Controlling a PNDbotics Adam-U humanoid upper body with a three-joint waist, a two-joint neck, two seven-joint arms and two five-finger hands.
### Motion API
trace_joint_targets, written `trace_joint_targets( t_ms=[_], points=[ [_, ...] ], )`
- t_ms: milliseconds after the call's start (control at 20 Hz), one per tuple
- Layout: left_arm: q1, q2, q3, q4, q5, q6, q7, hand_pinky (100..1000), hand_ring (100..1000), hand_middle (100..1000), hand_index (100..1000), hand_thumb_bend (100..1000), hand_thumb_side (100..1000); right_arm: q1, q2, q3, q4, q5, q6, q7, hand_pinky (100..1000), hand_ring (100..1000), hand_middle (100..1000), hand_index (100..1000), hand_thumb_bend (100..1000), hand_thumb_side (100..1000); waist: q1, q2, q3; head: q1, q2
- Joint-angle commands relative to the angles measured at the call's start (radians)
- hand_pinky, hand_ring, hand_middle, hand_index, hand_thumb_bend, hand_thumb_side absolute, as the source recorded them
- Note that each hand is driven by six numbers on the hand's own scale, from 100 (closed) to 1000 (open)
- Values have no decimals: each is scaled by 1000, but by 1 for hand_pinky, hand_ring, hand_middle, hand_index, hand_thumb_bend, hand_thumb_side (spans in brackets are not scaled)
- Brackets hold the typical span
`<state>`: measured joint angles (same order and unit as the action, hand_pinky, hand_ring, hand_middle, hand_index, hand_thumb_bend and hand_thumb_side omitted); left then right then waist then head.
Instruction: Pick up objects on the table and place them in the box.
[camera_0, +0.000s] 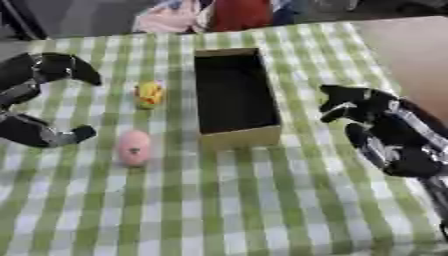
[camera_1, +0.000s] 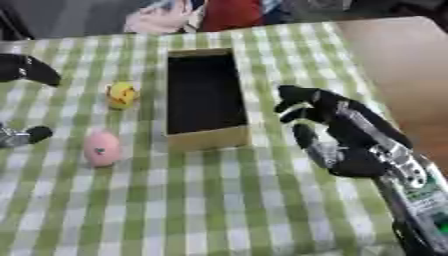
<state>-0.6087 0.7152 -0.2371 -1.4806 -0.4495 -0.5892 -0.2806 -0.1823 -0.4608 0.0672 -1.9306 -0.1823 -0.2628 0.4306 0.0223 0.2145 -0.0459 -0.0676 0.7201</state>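
Left robot hand (camera_0: 39, 100): at the left edge of the tabletop, fingers and thumb spread wide in an open arc, empty. One dark digit reaches over the far side, another lies low on the near side, with bare cloth in the gap between them. It touches neither object.

Right robot hand (camera_1: 337, 135): right of the box, clear of it, held above the cloth. Fingers loosely bent and parted, nothing within them.

Pink object (camera_0: 134, 147): rounded, egg-like, with a small dark mark on its face. Stands on the cloth just right of the left robot hand's lower digit, near the box's near-left corner but apart from it.

Yellow object (camera_0: 150, 93): small, rounded, with orange touches; what it is cannot be made out. Lies farther off, between the left robot hand and the box's left wall.

Box (camera_0: 241, 136): cardboard, oblong, open at the top, dark inside; no contents visible. Long axis runs near to far at the centre.

Tabletop (camera_0: 245, 200): covered in green-and-white check cloth.

Step in hand, as judged: reach before a first pick; both objects are out of the box. Next move calls for the left robot hand to close round one object, the pink being closer, then lift it over the left wall.
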Motion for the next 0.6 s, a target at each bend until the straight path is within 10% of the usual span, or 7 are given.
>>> trace_joint_targets(
  t_ms=[50,600],
  points=[
    [-22,13,1,3,-10,-10,-6,720,723,724,796,443,510,-14,-34,-18,-43,-25,-1,-13,740,1000,715,872,100,395,-2,-20,-5,3,-10],
    [-44,-32,-32,53,-63,-48,-42,718,712,695,774,446,492,-24,-44,-30,-69,-56,0,-27,741,1000,717,873,100,371,-4,-24,-16,8,-11]
  ],
)
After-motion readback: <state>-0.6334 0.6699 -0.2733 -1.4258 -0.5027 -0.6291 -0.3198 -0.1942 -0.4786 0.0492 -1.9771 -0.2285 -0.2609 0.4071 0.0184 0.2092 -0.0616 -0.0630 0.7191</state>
